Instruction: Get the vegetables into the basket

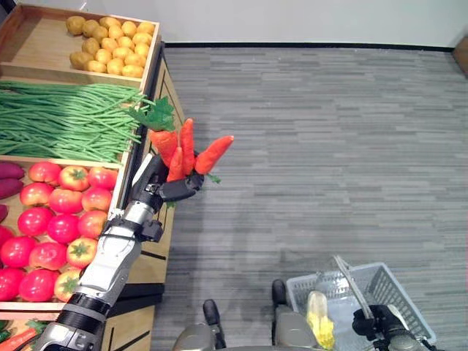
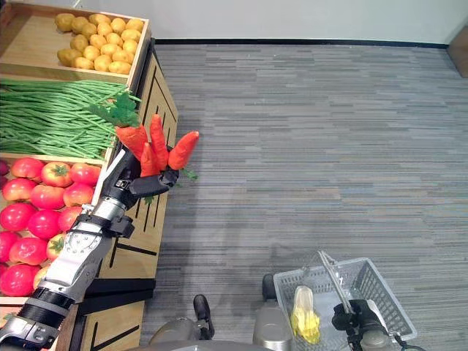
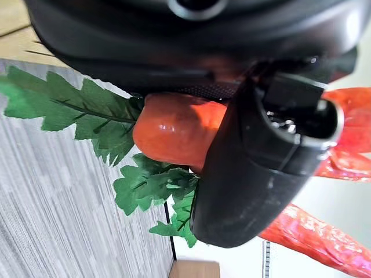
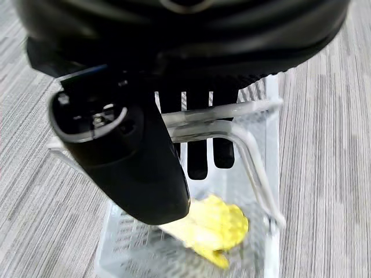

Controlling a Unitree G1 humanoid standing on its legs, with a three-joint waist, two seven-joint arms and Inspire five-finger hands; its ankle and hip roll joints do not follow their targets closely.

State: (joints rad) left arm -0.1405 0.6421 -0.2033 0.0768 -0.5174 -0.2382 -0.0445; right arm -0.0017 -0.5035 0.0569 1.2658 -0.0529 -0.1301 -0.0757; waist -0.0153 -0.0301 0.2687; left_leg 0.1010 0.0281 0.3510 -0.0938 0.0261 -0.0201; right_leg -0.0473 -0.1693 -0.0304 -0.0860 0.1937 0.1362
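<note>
My left hand [image 1: 162,186] is clenched around a bunch of carrots [image 1: 186,150], held up in the air just off the edge of the wooden produce stand [image 1: 150,252]. I count four orange roots fanning up and away from my fingers, with one tuft of green leaves [image 1: 155,115] at the top on the side nearest the stand. In my left wrist view, my thumb [image 3: 255,174] presses across the thick end of a carrot, with leaves spilling out beside it. Beyond that hand, on the stand, lie one compartment of potatoes [image 1: 110,45], one of green beans [image 1: 62,117] and one of tomatoes [image 1: 55,227]. My right hand [image 2: 351,318] is low and well apart from the left, its fingers [image 4: 197,150] curled round the clear handles [image 4: 232,124] of one grey plastic basket [image 1: 398,292]. Two handle bars cross under my fingers. Inside the basket, below my right hand, lies one yellow napa cabbage. The basket hangs over the grey striped floor [image 1: 329,146].
</note>
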